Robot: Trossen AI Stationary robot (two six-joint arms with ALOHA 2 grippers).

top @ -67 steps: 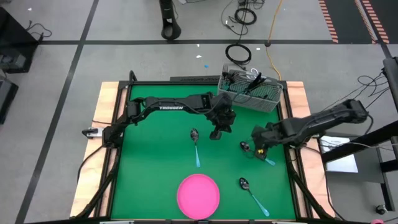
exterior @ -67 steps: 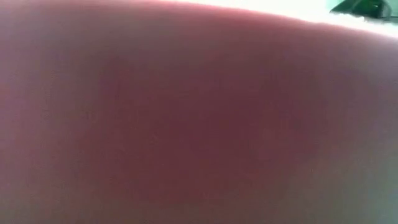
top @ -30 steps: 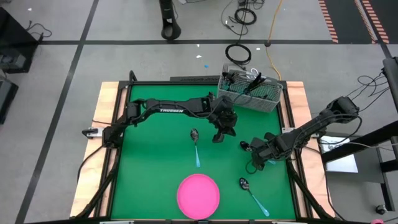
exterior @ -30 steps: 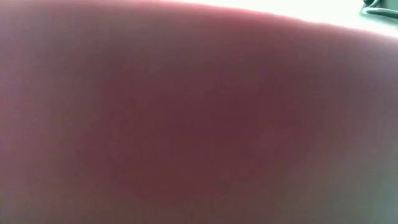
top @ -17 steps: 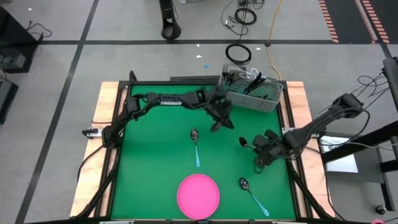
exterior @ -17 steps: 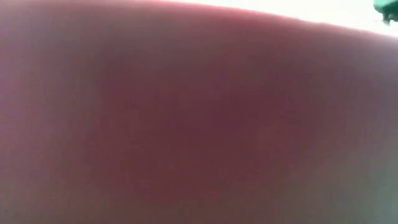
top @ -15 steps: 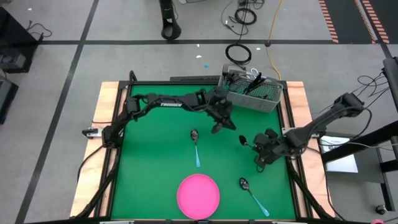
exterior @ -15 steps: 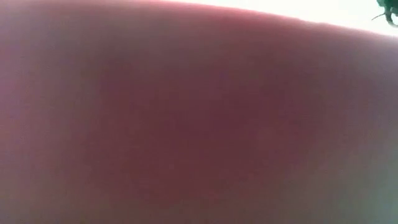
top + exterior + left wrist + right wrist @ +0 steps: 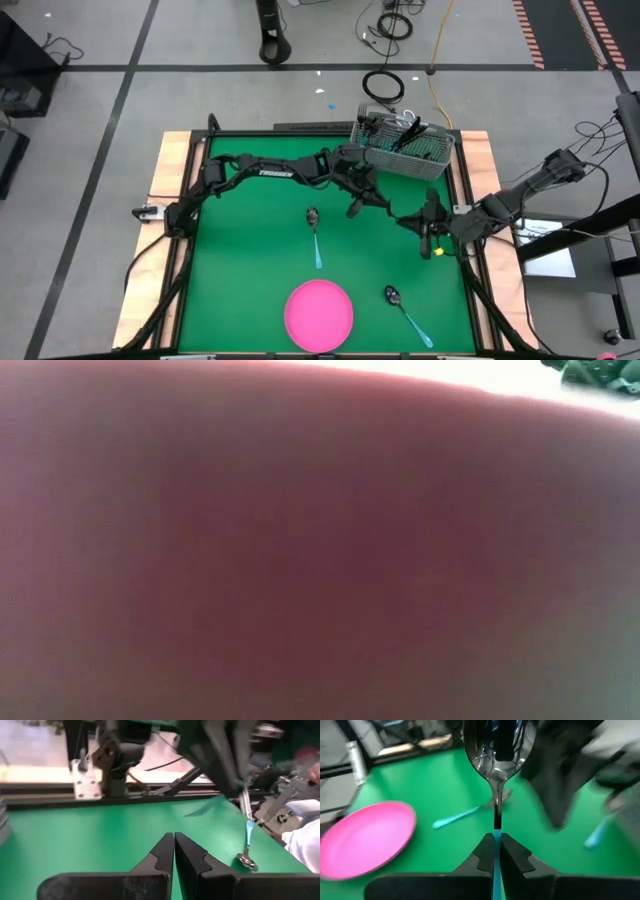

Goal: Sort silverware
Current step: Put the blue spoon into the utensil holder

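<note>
Right gripper [image 9: 495,851], raised over the right side of the green table [image 9: 250,260], was clenched on the light-blue handle of a spoon [image 9: 495,750]; in the right wrist view the handle ran between the two dark fingers [image 9: 517,852] and the shiny bowl stood out ahead of them. Left gripper [image 9: 174,851] hung near the back of the table, just in front of the basket, with its fingers pressed together and nothing between them. At the back right corner stood a grey wire basket [image 9: 402,146], which held a cluster of dark-headed utensils [image 9: 385,127] standing on end; their kinds could not be told apart. Near the front edge lay a round pink plate [image 9: 319,313], which held nothing visible. Two further spoons rested flat on the table, apart from both grippers: a middle spoon [image 9: 315,235], between the left gripper and the plate, and a front spoon [image 9: 405,313], just right of the plate. The low view was filled by a pink blur, with only a dark shape at its upper right corner.
</note>
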